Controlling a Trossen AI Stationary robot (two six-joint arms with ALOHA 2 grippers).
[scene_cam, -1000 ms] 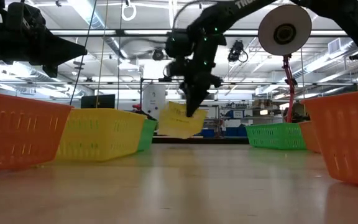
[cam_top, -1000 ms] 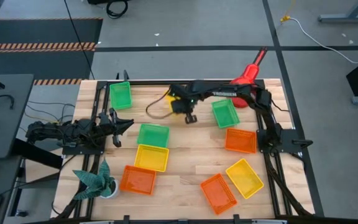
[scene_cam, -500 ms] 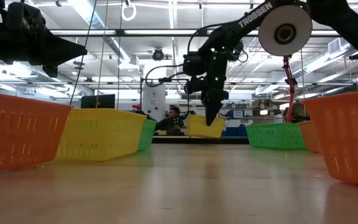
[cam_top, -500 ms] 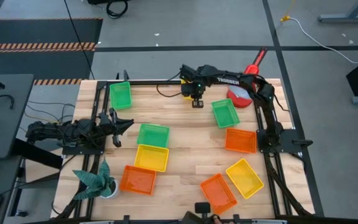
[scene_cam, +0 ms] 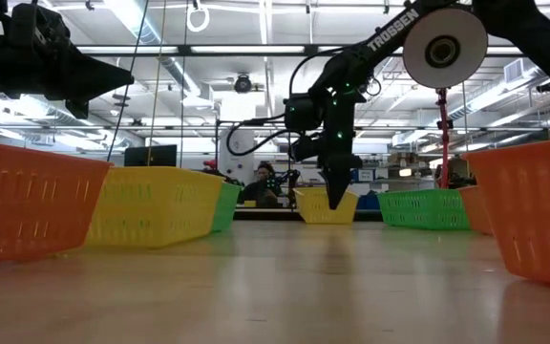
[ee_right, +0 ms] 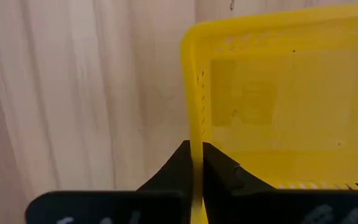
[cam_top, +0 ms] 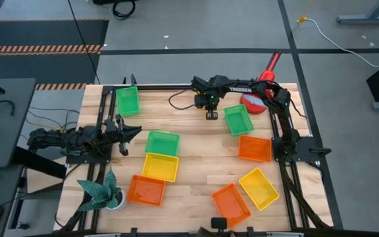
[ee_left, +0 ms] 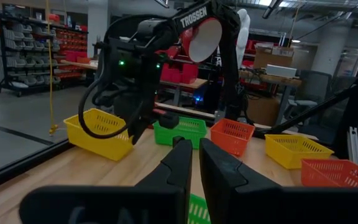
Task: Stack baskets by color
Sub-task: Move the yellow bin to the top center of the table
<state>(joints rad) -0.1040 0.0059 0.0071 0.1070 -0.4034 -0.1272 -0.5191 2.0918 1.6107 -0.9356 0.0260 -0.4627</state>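
My right gripper (cam_top: pixel 212 115) points down near the table's far edge, shut on a yellow basket (scene_cam: pixel 325 205). The left wrist view shows this basket (ee_left: pixel 98 132) under the right arm; in the high view the arm hides most of it. Other baskets lie loose on their bottoms: green (cam_top: pixel 127 100), green (cam_top: pixel 162 143), yellow (cam_top: pixel 160 166), orange (cam_top: pixel 145 189), green (cam_top: pixel 239 119), orange (cam_top: pixel 254 148), yellow (cam_top: pixel 258 187), orange (cam_top: pixel 231 204). My left gripper (cam_top: pixel 135 130) waits at the left edge, shut on nothing (ee_left: pixel 195 144). My right gripper pinches one side wall of the yellow basket at its rim (ee_right: pixel 196 134), one finger inside the basket and one outside. The fingers (ee_right: pixel 219 168) come from above, pointing down. The basket sits level and upright, its bottom seemingly on the table.
A red cone-shaded lamp (cam_top: pixel 254 102) stands at the far right, close to the right arm. A small potted plant (cam_top: pixel 101 191) sits at the near left corner. Bare wood (cam_top: pixel 199 164) lies in the table's middle between the two groups of baskets.
My right gripper has carried the yellow basket toward the table's far edge and right, and down. The basket, which hung tilted and clear of the table, now sits level at table height. The gripper has rolled a little on the way.
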